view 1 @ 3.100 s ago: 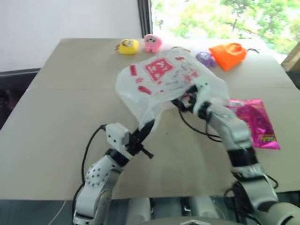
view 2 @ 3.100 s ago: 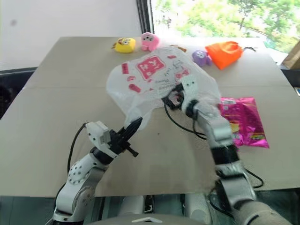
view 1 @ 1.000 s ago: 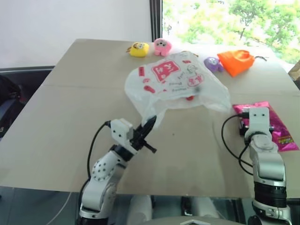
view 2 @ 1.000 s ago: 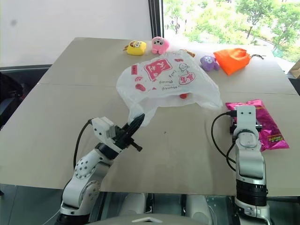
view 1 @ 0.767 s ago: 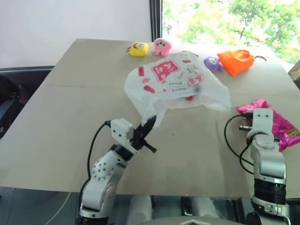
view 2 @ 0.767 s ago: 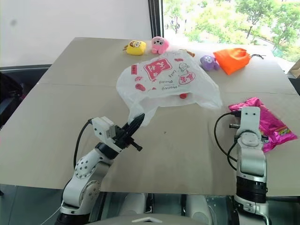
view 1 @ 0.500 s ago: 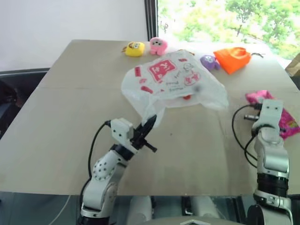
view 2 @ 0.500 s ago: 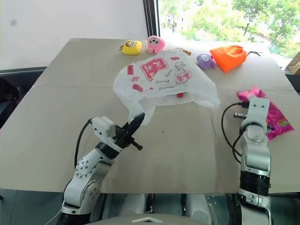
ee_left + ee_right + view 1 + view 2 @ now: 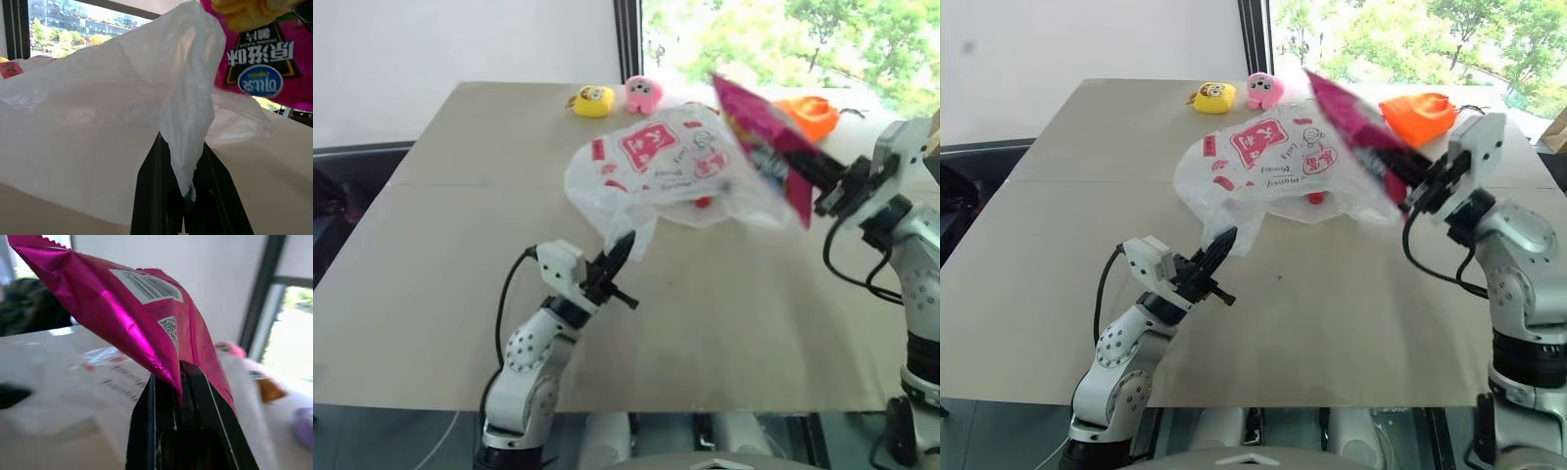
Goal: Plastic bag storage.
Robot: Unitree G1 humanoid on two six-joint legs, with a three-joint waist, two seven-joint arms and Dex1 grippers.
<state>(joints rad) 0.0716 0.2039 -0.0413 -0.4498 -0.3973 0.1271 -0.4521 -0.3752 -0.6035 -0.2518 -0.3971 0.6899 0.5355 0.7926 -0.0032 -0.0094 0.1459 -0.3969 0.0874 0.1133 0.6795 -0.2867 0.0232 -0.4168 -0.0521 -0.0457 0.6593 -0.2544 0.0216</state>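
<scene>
plastic bag (image 9: 656, 166) ×1: translucent whitish, red print, left claw (image 9: 625, 247) clamping its handle | snack packet (image 9: 764, 137) ×1: magenta, above bag, pinched by right claw (image 9: 824, 176)

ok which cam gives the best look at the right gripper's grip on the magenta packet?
Right wrist view: the right gripper is shut on an edge of the magenta snack packet, close up. The eye views show the whole packet lifted over the plastic bag, motion-blurred. The left wrist view shows its printed face behind the bag.
</scene>
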